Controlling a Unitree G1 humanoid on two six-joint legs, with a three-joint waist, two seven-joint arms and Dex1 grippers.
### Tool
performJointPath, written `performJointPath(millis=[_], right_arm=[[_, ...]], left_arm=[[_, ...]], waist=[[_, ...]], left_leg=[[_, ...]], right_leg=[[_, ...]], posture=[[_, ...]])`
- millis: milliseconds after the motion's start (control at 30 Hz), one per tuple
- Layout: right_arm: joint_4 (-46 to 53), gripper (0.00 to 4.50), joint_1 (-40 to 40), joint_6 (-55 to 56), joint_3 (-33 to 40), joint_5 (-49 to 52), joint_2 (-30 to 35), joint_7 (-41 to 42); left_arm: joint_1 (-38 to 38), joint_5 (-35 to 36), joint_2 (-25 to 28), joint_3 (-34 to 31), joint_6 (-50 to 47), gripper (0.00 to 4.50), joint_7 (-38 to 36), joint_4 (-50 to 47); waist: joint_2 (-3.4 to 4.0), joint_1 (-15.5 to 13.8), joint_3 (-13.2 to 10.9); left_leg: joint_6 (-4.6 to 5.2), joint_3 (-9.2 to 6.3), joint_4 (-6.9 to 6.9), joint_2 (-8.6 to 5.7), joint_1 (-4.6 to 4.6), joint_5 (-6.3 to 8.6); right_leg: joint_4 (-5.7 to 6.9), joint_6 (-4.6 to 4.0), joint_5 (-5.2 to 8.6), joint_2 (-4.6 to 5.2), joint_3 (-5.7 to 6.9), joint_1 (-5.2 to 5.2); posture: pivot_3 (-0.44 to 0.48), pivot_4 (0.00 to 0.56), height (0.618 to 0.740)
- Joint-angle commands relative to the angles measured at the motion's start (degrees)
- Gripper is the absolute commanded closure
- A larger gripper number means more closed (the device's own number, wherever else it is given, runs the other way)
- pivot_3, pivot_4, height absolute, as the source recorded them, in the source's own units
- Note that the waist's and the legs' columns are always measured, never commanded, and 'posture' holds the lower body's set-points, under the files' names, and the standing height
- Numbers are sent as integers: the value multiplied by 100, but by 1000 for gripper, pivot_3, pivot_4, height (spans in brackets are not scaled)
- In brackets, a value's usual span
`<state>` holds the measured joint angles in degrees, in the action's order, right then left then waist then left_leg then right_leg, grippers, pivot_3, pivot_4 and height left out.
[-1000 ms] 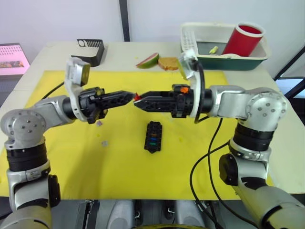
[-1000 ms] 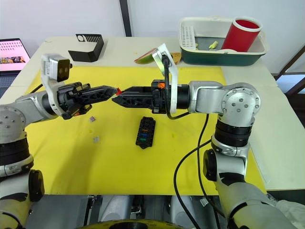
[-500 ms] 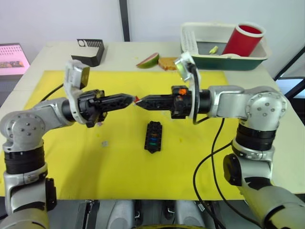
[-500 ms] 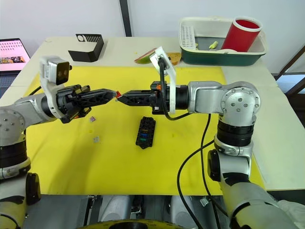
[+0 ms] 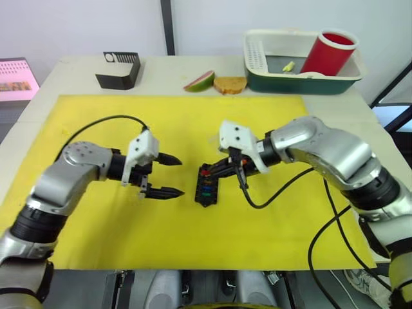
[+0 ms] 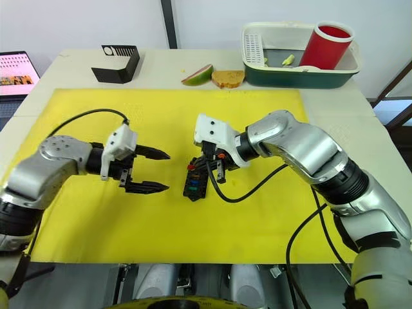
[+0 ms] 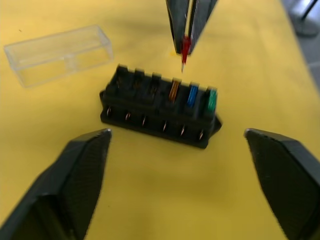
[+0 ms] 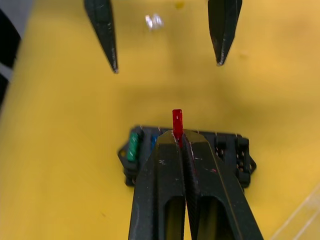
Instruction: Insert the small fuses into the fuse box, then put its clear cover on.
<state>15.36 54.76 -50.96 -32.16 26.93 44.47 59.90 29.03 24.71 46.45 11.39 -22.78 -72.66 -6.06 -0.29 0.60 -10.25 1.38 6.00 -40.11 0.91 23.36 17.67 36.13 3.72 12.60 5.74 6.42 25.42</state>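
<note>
**Red fuse held over fuse box**

While my right gripper (image 8: 178,137) clamps one red fuse (image 8: 177,121) upright, blades down, it hovers just above the fuse box (image 7: 159,107) on the yellow mat (image 5: 96,116). Three fuses, orange, blue and green, sit in one row. My left gripper (image 6: 154,170) stands open beside the box. One clear cover (image 7: 57,54) lies nearby.

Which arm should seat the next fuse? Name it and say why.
Right. The right gripper is shut on the red fuse directly above the fuse box; the left gripper is open, holding nothing, beside the box.
</note>
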Motion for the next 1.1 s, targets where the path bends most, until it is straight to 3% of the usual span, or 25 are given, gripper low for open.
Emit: performJointPath(millis=[33, 300, 1100], right_arm=[[-27, 4500, 212, 40, -75, -353, -101, 128], [-191, 4500, 274, -226, -65, -766, -398, 181], [-180, 4500, 147, -309, -235, -1315, -504, 418]], left_arm=[[117, -283, -127, 4, 578, 46, -112, 121], [144, -550, -358, 59, 956, 46, -297, 393], [231, -971, -756, 113, 1102, 46, -276, 493]], waist=[[0, 0, 0], [0, 3, 0], [0, 4, 0]], left_leg=[[0, -1, 0, 0, 0, 0], [1, -1, -2, 1, 0, 0], [2, -2, -4, 0, -1, 1]], right_leg=[[0, 0, 0, 0, 0, 0], [3, 0, 0, 2, 2, 0], [7, 0, 0, 3, 3, -1]], posture=[[0, 150, 740], [0, 150, 740], [0, 150, 740]])
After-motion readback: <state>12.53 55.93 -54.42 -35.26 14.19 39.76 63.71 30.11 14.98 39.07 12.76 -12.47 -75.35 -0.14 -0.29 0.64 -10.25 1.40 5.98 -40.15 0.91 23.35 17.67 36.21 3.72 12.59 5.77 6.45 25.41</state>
